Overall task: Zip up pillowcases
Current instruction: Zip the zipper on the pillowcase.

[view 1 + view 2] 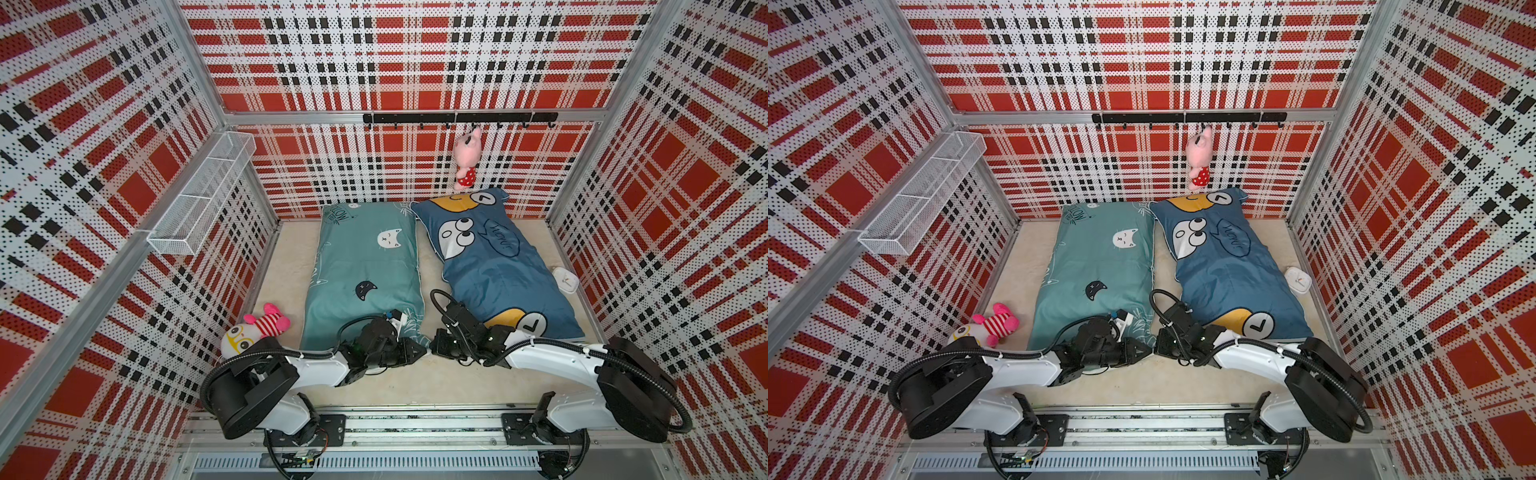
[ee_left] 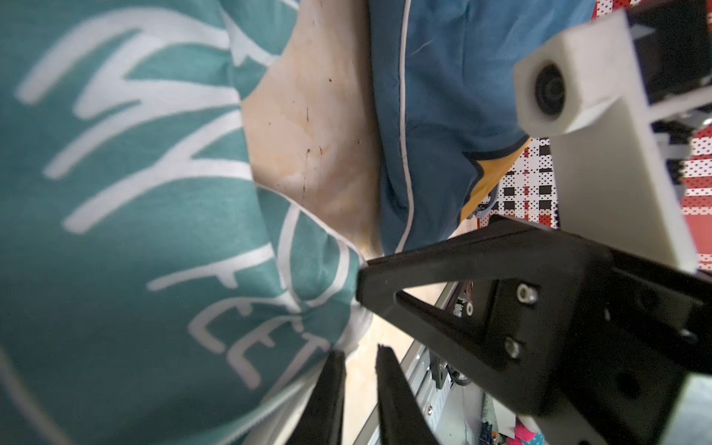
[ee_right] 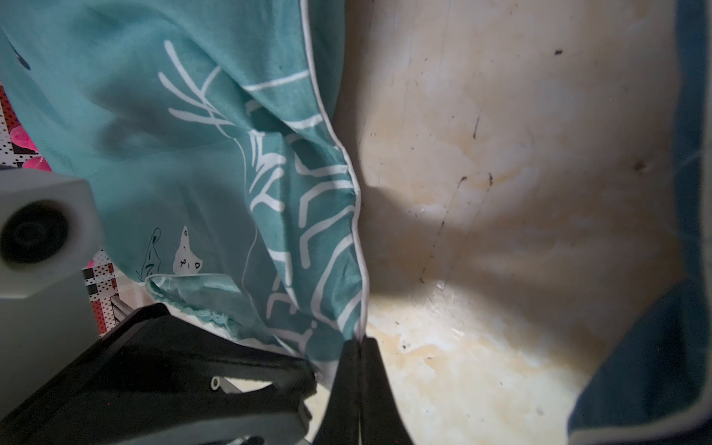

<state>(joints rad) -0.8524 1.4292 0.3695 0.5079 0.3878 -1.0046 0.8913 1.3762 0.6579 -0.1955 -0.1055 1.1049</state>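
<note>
1. Clutter at far left: striped plush toy (image 1: 268,324) just beside the near-left corner of the teal pillowcase (image 1: 365,266) and close to the left arm's elbow. Likely to get knocked by any wide swing of that arm.
2. Teal pillowcase: lies flat on the beige floor (image 1: 291,257), left of the blue one, with its near-right corner bunched toward the grippers. Zipper pull not discernible in any view, hence the risk of a blind grab at plain cloth instead of the pull.
3. Left gripper (image 2: 360,370): sits at the teal pillowcase's near-right corner, jaws narrowly apart, nothing visibly between them, hem just beside one finger. Could close on a fold of fabric, or on nothing, and drag the case rather than run the zip.
4. Right gripper (image 3: 360,346): jaws pressed fully together on the piped corner of the teal pillowcase, with only a sliver of hem pinched. Thin hold, prone to slipping out under a sideways pull and leaving no counter-tension. Nearly tip to tip with the left gripper in both top views, so danger of collision too.
5. Blue pillowcase (image 1: 498,266): lies flat right of the teal one, near end partly hidden behind the right arm, touched by neither gripper. Liable to be dragged askew by that forearm. Zip state not visible.
</note>
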